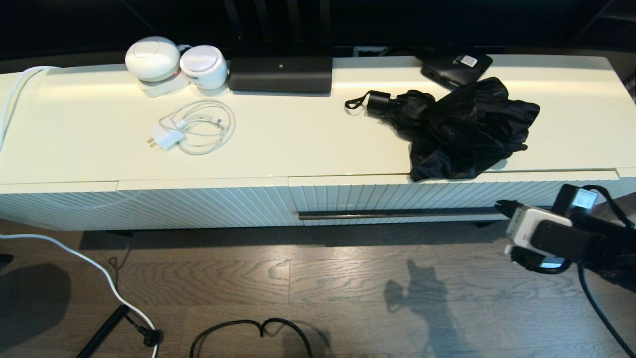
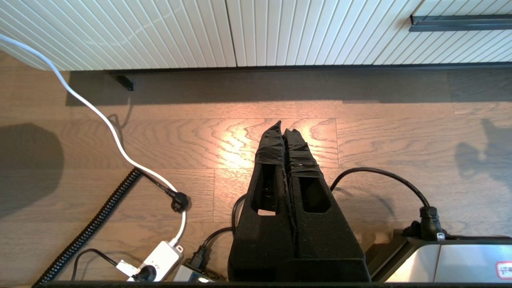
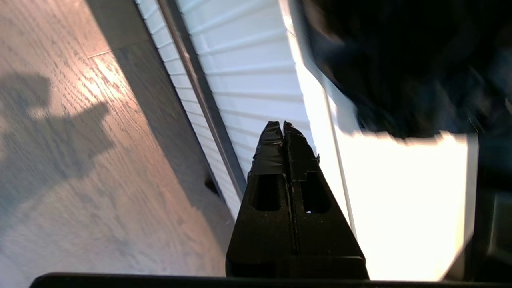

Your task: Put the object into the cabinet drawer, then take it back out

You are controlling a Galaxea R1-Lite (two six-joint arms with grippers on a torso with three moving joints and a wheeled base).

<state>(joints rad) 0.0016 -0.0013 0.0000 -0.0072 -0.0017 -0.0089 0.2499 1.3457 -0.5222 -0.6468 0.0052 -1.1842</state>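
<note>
The black folding umbrella (image 1: 462, 127) lies on the cabinet top at the right, its bunched fabric hanging slightly over the front edge and its short handle (image 1: 378, 101) with wrist loop pointing left. Below it the ribbed cream drawer (image 1: 397, 199) is closed, with its dark bar handle (image 1: 397, 215) running along the front. My right gripper (image 1: 503, 206) is shut and empty, hovering by the right end of the bar handle (image 3: 202, 100). In the right wrist view its tips (image 3: 282, 128) lie over the ribbed front, with the umbrella (image 3: 400, 60) beyond. My left gripper (image 2: 283, 127) is shut and empty, high over the floor.
On the cabinet top (image 1: 298, 134) lie a white charger with coiled cable (image 1: 191, 128), two white round devices (image 1: 174, 62), a long black device (image 1: 280, 73) and a flat black box (image 1: 457, 66). A ribbed panel without handle (image 1: 149, 204) is at left. Cables (image 1: 99, 273) trail across the wooden floor.
</note>
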